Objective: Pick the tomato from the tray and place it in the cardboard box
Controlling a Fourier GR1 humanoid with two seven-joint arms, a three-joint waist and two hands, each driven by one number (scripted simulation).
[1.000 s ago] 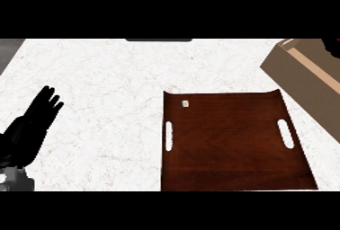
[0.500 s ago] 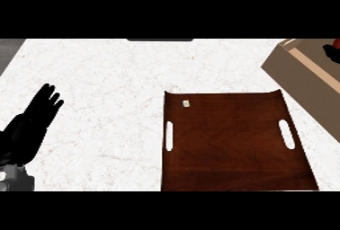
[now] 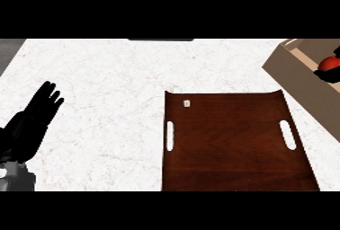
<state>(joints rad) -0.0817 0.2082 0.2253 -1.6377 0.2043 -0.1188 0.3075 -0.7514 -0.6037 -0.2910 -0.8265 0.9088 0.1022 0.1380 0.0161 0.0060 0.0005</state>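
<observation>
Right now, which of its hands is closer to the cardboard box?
The right. The right hand shows at the view's right edge, over the cardboard box, with the red tomato. The left hand rests open far across the counter, left of the brown tray.

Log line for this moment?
tomato: over cardboard box, right hand holding | tray: bare | left hand: open, resting

The tomato (image 3: 328, 63) has come into view over the cardboard box (image 3: 302, 76).
</observation>
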